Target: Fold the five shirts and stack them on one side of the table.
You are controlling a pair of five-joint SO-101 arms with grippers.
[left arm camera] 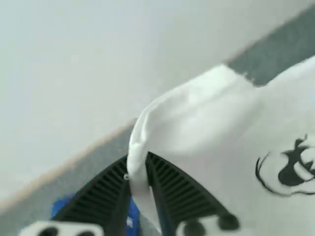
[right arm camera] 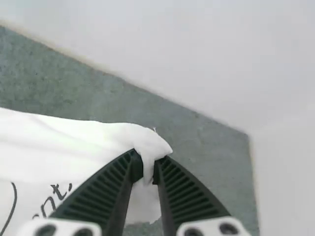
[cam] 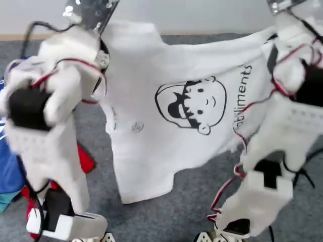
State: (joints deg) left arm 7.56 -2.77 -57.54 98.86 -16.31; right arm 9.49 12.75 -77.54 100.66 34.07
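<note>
A white shirt (cam: 171, 111) with a black cartoon face print hangs spread between both arms above the grey table. My left gripper (left arm camera: 139, 183) is shut on a fold of the white shirt (left arm camera: 206, 118) at its upper edge; in the high view that arm rises at the left, its gripper (cam: 90, 11) at the top. My right gripper (right arm camera: 147, 169) is shut on a bunched corner of the white shirt (right arm camera: 74, 142); that arm stands at the right, with its gripper (cam: 285, 6) at the top edge. The shirt's lower hem droops toward the table.
Blue cloth (cam: 9, 171) and red cloth (cam: 83, 160) lie on the grey table (cam: 181, 201) at the left, partly behind the left arm. Blue cloth (left arm camera: 64, 206) also peeks past the left fingers. A pale wall (right arm camera: 197, 44) borders the table's far edge.
</note>
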